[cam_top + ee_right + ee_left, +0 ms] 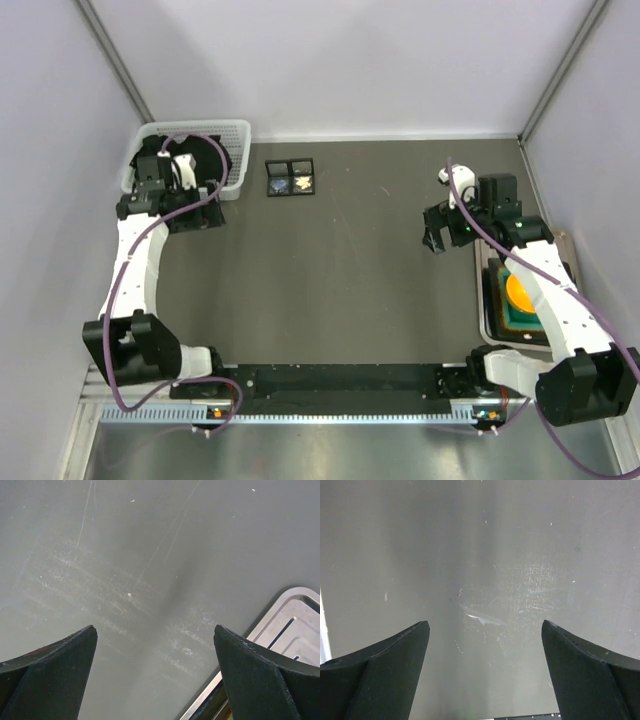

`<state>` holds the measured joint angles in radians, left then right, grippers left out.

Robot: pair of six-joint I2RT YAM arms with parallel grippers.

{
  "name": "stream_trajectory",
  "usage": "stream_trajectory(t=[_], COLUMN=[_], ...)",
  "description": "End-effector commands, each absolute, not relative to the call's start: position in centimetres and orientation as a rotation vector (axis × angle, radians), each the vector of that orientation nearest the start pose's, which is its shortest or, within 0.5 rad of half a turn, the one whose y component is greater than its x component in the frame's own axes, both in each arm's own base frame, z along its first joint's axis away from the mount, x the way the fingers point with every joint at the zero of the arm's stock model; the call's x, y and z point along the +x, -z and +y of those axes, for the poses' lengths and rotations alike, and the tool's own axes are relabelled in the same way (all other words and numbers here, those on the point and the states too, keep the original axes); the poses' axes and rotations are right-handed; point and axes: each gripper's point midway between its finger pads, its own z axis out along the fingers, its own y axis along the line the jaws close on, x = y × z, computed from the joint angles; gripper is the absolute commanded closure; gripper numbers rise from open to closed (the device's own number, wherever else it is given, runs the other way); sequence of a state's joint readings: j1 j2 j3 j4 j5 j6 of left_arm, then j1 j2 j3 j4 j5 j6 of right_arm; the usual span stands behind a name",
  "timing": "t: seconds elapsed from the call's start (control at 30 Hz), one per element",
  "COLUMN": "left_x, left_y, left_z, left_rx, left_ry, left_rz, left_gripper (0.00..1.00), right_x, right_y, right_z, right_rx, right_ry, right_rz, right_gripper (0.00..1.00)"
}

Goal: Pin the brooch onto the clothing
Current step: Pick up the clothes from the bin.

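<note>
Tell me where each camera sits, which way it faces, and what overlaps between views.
Top external: above and behind the bases, looking down on the table; shows the left arm by a white basket and the right arm by a metal tray.
Left wrist: faces down at bare tabletop; the open left gripper frames the bottom edge.
Right wrist: faces down at tabletop and one tray corner; the open right gripper shows.
Shared: top external and right wrist both see the tray.

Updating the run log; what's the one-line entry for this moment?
left hand: open, empty | right hand: open, empty | brooch case: untouched on table
</note>
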<state>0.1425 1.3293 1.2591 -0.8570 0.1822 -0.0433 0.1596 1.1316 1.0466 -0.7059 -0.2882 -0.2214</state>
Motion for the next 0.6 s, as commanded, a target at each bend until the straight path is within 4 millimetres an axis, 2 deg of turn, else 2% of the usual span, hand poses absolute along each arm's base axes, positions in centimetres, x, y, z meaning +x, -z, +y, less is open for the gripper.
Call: stream_trajectory(t=[0.0,0.03,0.07,0.1,0.23,0.27,0.33,0.37,0.43,0.53,0.57], left_x=[36.4,37.2,38.4,39.9,44.7,46.5,48.6,50.2,52.3,55.2,56.5], left_y=[-24.0,-24.4,-23.8,-25.8,-28.5,-29.1,-29.8,-29.6,-29.6,-27.7,-26.4], left_z=[2.9,3.3,3.8,4.5,6.3,6.9,8.0,8.8,9.8,11.0,11.7], left_rx=[-0.155,-0.16,-0.173,-0.171,-0.184,-0.191,-0.218,-0.233,-0.255,-0.263,-0.272], left_ry=[0.105,0.088,0.073,0.045,0.011,-0.001,-0.048,-0.069,-0.107,-0.131,-0.142], left_rz=[2.337,2.331,2.349,2.293,2.187,2.164,2.123,2.108,2.066,2.058,2.051], left_gripper=[0.02,0.02,0.02,0.02,0.01,0.02,0.01,0.02,0.02,0.02,0.02], right_x=[30.0,30.1,30.1,30.1,30.1,30.1,30.1,30.1,30.1,30.3,30.3], right_y=[-21.3,-21.3,-21.4,-21.6,-21.8,-21.7,-21.7,-21.6,-21.6,-21.3,-21.2], right_z=[8.4,8.3,8.4,8.4,8.6,8.8,8.9,9.0,9.2,9.4,9.4], right_rx=[-0.567,-0.566,-0.574,-0.578,-0.584,-0.588,-0.596,-0.6,-0.613,-0.618,-0.623], right_ry=[-0.247,-0.242,-0.244,-0.244,-0.257,-0.268,-0.281,-0.286,-0.298,-0.308,-0.311], right_rz=[2.194,2.196,2.193,2.189,2.195,2.196,2.202,2.203,2.204,2.22,2.226], right_gripper=[0.01,0.01,0.01,0.01,0.01,0.01,0.01,0.01,0.01,0.01,0.01])
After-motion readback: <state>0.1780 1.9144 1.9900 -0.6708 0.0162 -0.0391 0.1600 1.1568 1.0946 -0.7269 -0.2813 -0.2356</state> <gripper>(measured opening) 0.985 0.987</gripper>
